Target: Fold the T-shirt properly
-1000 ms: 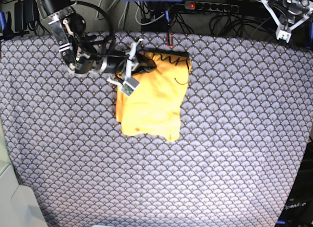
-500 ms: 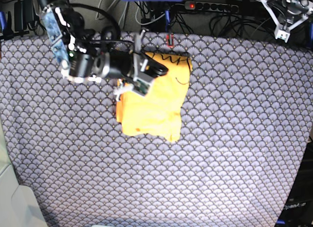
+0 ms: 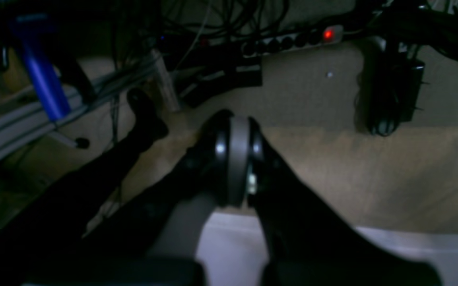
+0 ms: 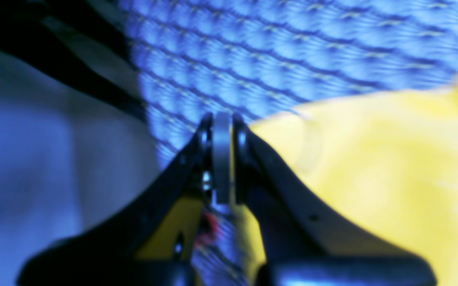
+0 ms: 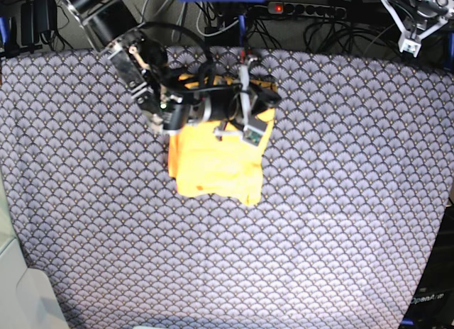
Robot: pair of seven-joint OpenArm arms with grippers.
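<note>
The yellow-orange T-shirt (image 5: 213, 166) lies as a folded bundle on the patterned cloth, near the centre in the base view. My right arm reaches across its upper part from the left. The right gripper (image 5: 267, 96) is over the shirt's top right corner and hides the cloth there. In the right wrist view the right gripper (image 4: 222, 119) is shut with nothing between its fingers, and the T-shirt (image 4: 372, 167) fills the blurred right side below it. My left gripper (image 5: 413, 32) hangs at the far top right, away from the shirt. In its own view the left gripper (image 3: 237, 127) is shut and empty.
The blue-grey scallop-patterned cloth (image 5: 340, 201) covers the whole table. A power strip (image 5: 305, 8) with a red light and tangled cables run behind the far edge. A pale surface (image 5: 21, 293) shows at the bottom left corner.
My right arm has swung to the right across the top of the T-shirt and now covers the dark marks near the collar. The shirt and the left arm have stayed put.
</note>
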